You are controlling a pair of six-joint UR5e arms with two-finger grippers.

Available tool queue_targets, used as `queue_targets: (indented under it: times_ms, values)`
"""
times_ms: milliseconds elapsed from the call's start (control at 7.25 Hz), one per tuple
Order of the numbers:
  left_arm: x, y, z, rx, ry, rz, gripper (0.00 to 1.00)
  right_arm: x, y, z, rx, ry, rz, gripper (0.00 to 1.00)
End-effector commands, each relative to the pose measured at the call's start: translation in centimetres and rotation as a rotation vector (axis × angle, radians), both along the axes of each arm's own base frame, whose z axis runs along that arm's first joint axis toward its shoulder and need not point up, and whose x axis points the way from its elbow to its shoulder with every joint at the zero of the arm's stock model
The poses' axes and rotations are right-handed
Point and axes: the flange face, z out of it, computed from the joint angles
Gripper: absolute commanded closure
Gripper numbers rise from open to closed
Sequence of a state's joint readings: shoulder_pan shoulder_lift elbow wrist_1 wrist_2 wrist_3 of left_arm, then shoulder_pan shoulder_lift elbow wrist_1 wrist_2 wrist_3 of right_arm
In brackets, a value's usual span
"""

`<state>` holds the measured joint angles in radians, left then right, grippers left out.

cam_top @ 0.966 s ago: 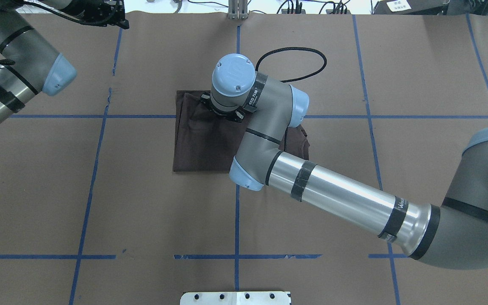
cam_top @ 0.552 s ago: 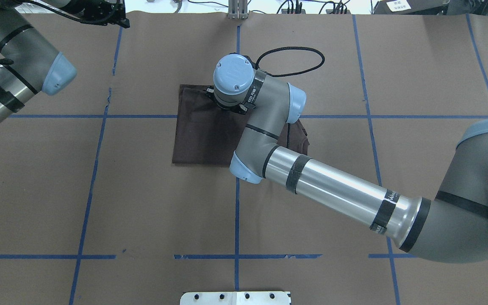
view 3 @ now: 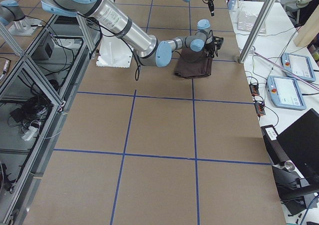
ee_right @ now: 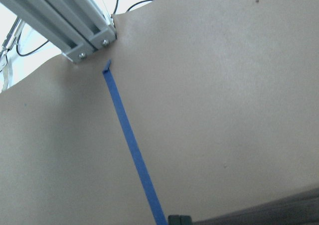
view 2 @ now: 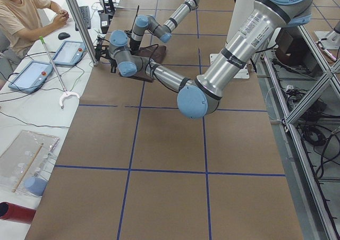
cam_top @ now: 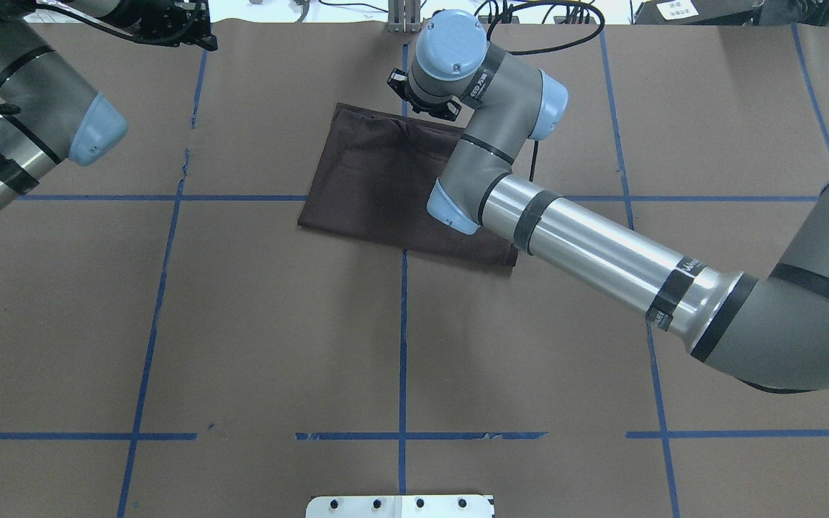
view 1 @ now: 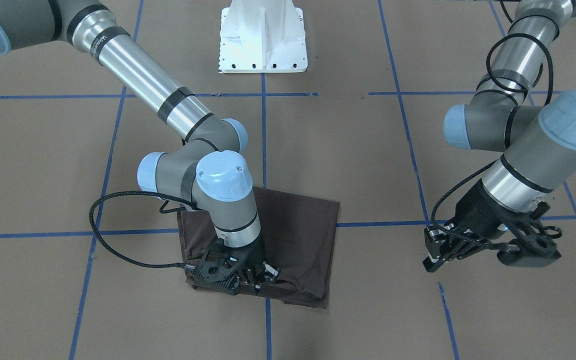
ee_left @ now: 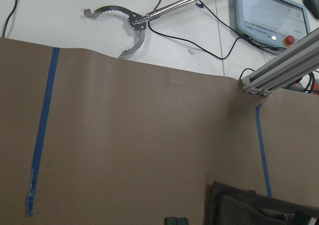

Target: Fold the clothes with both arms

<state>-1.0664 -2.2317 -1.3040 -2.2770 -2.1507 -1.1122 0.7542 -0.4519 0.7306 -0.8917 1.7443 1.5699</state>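
I read the dark brown T-shirt (cam_top: 378, 187) as a flat, folded rectangle of thin soft fabric. It lies skewed on the paper-covered tabletop (cam_top: 242, 324), toward the side away from the robot. Right gripper (view 1: 255, 277): jaws clenched on nothing, just above the shirt's outer edge. Left gripper (view 1: 433, 257): jaws clenched on nothing, well apart from the shirt.

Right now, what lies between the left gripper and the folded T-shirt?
Nothing but bare brown table paper crossed by blue tape; the front-facing view shows the left gripper clear of the T-shirt.
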Motion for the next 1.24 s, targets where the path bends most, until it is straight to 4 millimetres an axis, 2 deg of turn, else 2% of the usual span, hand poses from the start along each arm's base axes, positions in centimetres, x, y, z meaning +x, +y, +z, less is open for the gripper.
queue_targets:
  times_ms: [0,138,276,414,552,690,828,966,1104]
  values:
    - [-0.3,0.5,0.5,-0.002,0.000,0.002,1.00,6.1,-3.6,1.8,-0.020,-0.002,-0.042,1.00]
    - [-0.4,0.8,0.7,-0.001,0.001,0.003,1.00,9.8,-2.8,5.9,0.020,0.013,-0.078,1.00]
    - [-1.2,1.8,2.1,0.004,-0.007,0.005,1.00,14.7,-3.2,9.2,0.015,0.019,-0.147,1.00]
    - [-2.6,3.7,5.0,0.001,-0.025,0.010,1.00,21.2,-3.5,12.4,0.014,0.045,-0.199,1.00]
    - [-5.5,3.5,7.9,0.065,-0.095,0.024,1.00,27.5,-3.2,16.2,0.074,0.101,-0.266,1.00]
    - [-9.6,3.8,12.3,0.121,-0.181,0.040,1.00,35.0,-4.1,20.2,0.091,0.126,-0.310,0.96]
    - [-14.3,4.2,15.7,0.170,-0.239,0.063,1.00,42.7,-3.4,25.3,0.126,0.150,-0.346,0.79]
    - [-20.7,4.7,18.6,0.189,-0.260,0.067,1.00,49.8,-1.9,29.7,0.178,0.179,-0.381,0.76]
    - [-27.2,4.7,19.1,0.175,-0.297,0.041,0.96,54.7,-1.1,31.2,0.193,0.160,-0.397,0.65]
